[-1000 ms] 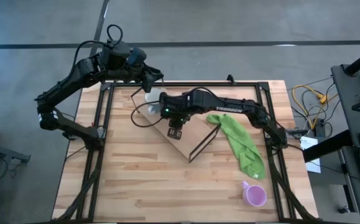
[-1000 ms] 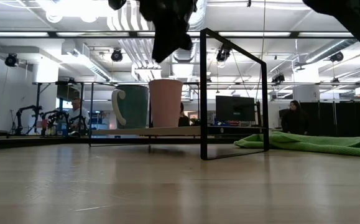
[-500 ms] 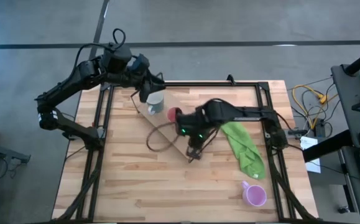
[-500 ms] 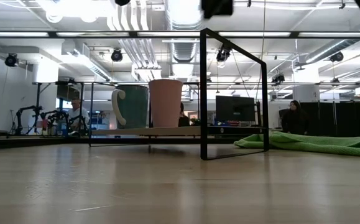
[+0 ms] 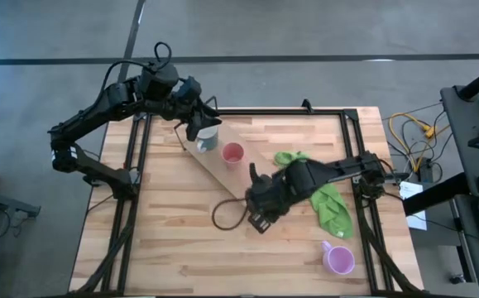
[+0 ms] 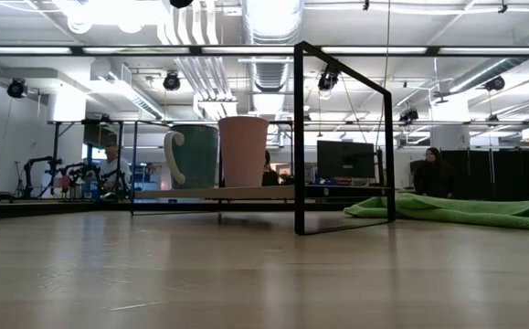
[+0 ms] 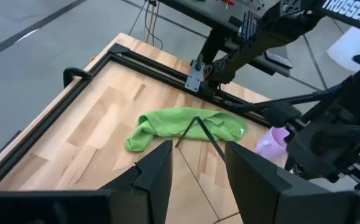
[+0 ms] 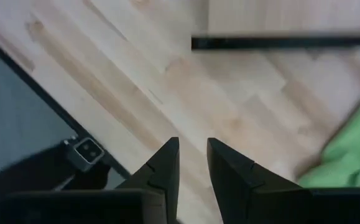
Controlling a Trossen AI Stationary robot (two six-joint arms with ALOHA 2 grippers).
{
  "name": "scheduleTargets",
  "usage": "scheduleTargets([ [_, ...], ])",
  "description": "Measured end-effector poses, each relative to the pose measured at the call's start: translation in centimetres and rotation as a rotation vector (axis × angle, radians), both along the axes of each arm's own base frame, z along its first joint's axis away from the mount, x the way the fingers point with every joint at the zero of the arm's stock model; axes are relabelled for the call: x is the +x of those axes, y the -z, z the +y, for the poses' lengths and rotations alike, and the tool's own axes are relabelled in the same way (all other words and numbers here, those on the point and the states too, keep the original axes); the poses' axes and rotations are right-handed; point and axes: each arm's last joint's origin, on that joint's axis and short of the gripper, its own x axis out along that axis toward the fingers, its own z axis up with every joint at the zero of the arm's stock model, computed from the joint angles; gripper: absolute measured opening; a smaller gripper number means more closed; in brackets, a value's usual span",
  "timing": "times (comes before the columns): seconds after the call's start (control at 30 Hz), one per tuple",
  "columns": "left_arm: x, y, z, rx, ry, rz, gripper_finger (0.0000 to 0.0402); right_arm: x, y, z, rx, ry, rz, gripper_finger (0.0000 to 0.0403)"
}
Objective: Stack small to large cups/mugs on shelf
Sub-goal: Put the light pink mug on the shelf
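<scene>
We are seeing the shelf (image 5: 214,161) lying slantwise across the far-left part of the table (image 5: 173,248), with two vessels standing on its plank: the pale mug (image 5: 207,137) toward the far end and the salmon-pink cup (image 5: 232,154) just beside it, apart from it. In the low view the two are standing upright side by side, the mug's (image 6: 191,156) handle turned outward, the cup (image 6: 243,151) nearer the black wire leg (image 6: 342,137). We cannot tell what, if anything, either is holding. The lilac mug (image 5: 337,259) is sitting alone near the table's near-right corner, well apart from the shelf.

The left gripper (image 5: 198,124) is hovering high over the pale mug at the shelf's far end, its arm bending in from the far-left corner; its wrist view is showing the fingers (image 7: 158,171) apart with nothing between them. The right gripper (image 5: 257,217) is reaching well above the middle of the table beside the shelf's near end, fingers (image 8: 167,168) slightly apart and holding nothing.

A green cloth (image 5: 326,199) is lying crumpled right of centre, partly under the right arm. Beyond the table, people are sitting in a lit workshop.
</scene>
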Motion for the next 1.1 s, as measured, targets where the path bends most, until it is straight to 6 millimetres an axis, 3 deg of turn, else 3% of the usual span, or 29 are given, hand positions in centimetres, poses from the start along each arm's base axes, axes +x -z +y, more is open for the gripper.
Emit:
scheduleTargets([
  [0.3, 0.2, 0.1, -0.6, -0.001, 0.025, 0.003, 0.0132, -2.8, 1.9, 7.1, 0.037, 0.21, 0.121, 0.0077],
  [0.53, 0.2, 0.0, -0.6, 0.0, 0.026, 0.0, 0.0132, -5.5, 2.9, 11.0, 0.066, 0.489, 0.21, 0.0077],
  [0.73, 0.1, -0.1, -0.6, 0.005, 0.028, -0.002, 0.0132, -6.8, 3.0, 12.7, 0.134, 0.747, 0.315, 0.0077],
  [1.1, -0.6, -0.1, -1.0, 0.026, 0.082, 0.013, 0.0132, -8.4, 5.2, 14.2, 0.055, 0.649, 0.379, 0.0077],
])
